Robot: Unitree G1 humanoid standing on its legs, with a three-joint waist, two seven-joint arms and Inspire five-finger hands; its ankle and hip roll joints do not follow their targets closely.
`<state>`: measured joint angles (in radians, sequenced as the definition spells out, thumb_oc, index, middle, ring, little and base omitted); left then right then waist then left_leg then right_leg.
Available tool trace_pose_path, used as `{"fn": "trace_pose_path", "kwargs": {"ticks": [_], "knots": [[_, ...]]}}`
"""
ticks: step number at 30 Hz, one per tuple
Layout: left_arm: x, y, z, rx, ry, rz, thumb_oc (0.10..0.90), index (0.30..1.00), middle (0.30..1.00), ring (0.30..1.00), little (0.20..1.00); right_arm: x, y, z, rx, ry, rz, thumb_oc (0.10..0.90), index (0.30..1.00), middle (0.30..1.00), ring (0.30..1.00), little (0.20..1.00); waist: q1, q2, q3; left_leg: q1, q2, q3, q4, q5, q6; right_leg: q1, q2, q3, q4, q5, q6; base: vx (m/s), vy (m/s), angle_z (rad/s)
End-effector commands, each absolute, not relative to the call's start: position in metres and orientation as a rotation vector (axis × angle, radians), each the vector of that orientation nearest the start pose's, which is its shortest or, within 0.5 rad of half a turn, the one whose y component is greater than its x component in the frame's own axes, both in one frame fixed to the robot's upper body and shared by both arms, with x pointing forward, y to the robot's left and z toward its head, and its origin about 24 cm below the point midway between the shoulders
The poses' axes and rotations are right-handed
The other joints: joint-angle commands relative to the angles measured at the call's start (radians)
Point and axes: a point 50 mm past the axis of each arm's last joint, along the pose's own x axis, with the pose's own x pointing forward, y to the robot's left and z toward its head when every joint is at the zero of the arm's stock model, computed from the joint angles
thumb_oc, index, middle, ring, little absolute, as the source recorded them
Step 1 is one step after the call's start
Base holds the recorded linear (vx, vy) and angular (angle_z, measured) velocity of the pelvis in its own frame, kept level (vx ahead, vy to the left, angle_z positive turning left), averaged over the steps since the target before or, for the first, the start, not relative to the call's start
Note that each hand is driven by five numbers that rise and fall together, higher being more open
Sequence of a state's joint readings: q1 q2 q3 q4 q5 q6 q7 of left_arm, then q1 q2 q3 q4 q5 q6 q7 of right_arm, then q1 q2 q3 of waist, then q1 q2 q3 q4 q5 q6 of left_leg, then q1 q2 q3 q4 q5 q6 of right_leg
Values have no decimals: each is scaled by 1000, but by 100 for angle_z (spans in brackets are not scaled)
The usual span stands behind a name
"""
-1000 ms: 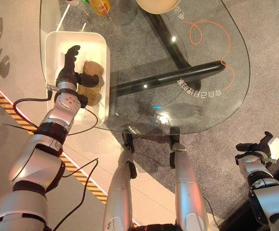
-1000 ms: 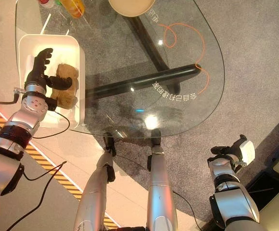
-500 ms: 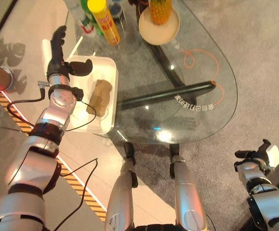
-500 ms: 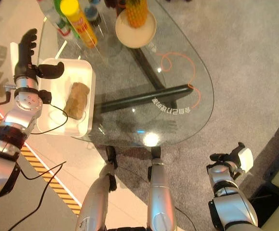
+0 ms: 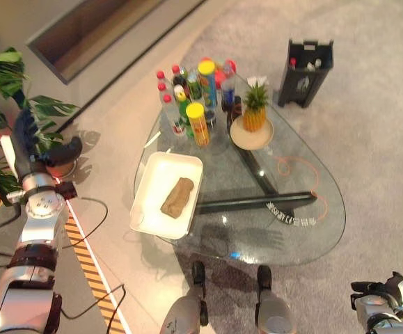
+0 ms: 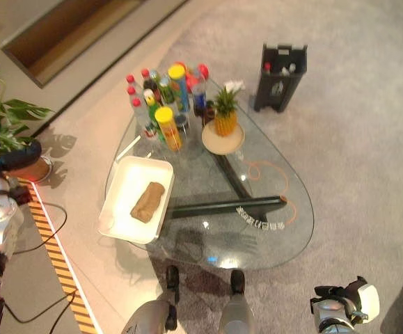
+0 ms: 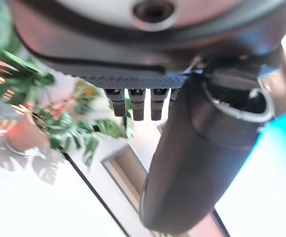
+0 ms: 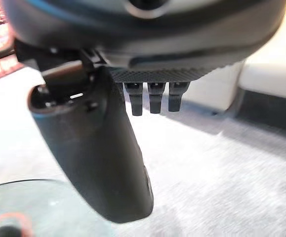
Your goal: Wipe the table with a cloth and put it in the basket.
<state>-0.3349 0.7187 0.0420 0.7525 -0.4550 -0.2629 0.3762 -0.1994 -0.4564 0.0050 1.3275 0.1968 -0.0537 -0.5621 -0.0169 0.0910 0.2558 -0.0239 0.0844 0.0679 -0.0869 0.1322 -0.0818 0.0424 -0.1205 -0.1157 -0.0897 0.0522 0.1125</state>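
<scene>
A brown cloth (image 5: 177, 197) lies crumpled inside the white basket (image 5: 149, 209), which stands on the left part of the glass table (image 5: 291, 229). My left hand (image 5: 30, 149) is raised well to the left of the table, in front of a potted plant, apart from the basket. Its fingers (image 7: 135, 106) are straight and its thumb stands out, with nothing held. My right hand (image 5: 381, 296) hangs low at the right, below the table's near edge; its fingers (image 8: 150, 98) are relaxed and empty.
Several bottles (image 5: 194, 97) crowd the table's far left. A pineapple (image 5: 255, 115) stands on a plate (image 5: 237, 139) beside them. A black bin (image 5: 305, 69) stands beyond the table. A potted plant (image 5: 6, 90) is at far left, and striped floor tape (image 5: 93, 271) runs by my left arm.
The camera has risen, so the whole scene looks smaller. My left hand lifted out of the basket and drew away to the left. The right hand stayed low.
</scene>
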Motion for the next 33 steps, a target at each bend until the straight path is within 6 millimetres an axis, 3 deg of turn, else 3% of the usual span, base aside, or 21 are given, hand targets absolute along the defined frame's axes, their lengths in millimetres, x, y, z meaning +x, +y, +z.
{"fn": "trace_pose_path", "kwargs": {"ticks": [1,5,7,13,21,26,33], "knots": [[257,395,85,234,-67,806,800,900,900,900,900,100,-358,-101,-597,1038,-941,800,900,900,900,900,33,-36,-130,29,-20,-33,0,-100,-13,-11,-31,-23,11,2,15,36,-8,19],[220,395,23,207,164,823,800,900,900,900,900,93,-350,-109,-591,1088,-859,800,900,900,900,900,46,-45,-160,52,-20,-57,0,-111,-12,15,-29,-12,2,-7,18,-21,11,15],[208,393,3,206,257,808,800,900,900,900,900,92,-347,-112,-587,1101,-826,800,900,900,900,900,47,-49,-167,60,-17,-55,0,-115,-11,23,-29,-12,2,-10,18,0,0,0],[165,366,-66,175,613,686,800,900,900,900,900,87,-338,-121,-582,1195,-675,800,900,900,900,900,49,-60,-190,93,-9,-41,0,-129,-6,53,-21,-14,2,-22,13,-1,6,1],[123,320,-120,154,948,456,800,900,900,900,900,77,-324,-132,-552,1333,-550,800,900,900,900,900,53,-70,-206,110,-1,-31,0,-136,-4,64,-24,-24,2,-21,19,12,3,-1],[112,298,-135,232,1091,278,800,900,900,900,900,76,-314,-138,-575,1412,-392,800,900,900,900,900,52,-72,-206,117,6,-18,0,-139,-5,68,-27,-34,2,-22,20,4,7,0],[100,281,-147,265,1259,83,800,900,900,900,900,86,-301,-142,-643,1380,-271,800,900,900,900,900,43,-76,-206,121,13,-4,0,-140,-5,70,-33,-39,2,-18,25,0,0,0]]}}
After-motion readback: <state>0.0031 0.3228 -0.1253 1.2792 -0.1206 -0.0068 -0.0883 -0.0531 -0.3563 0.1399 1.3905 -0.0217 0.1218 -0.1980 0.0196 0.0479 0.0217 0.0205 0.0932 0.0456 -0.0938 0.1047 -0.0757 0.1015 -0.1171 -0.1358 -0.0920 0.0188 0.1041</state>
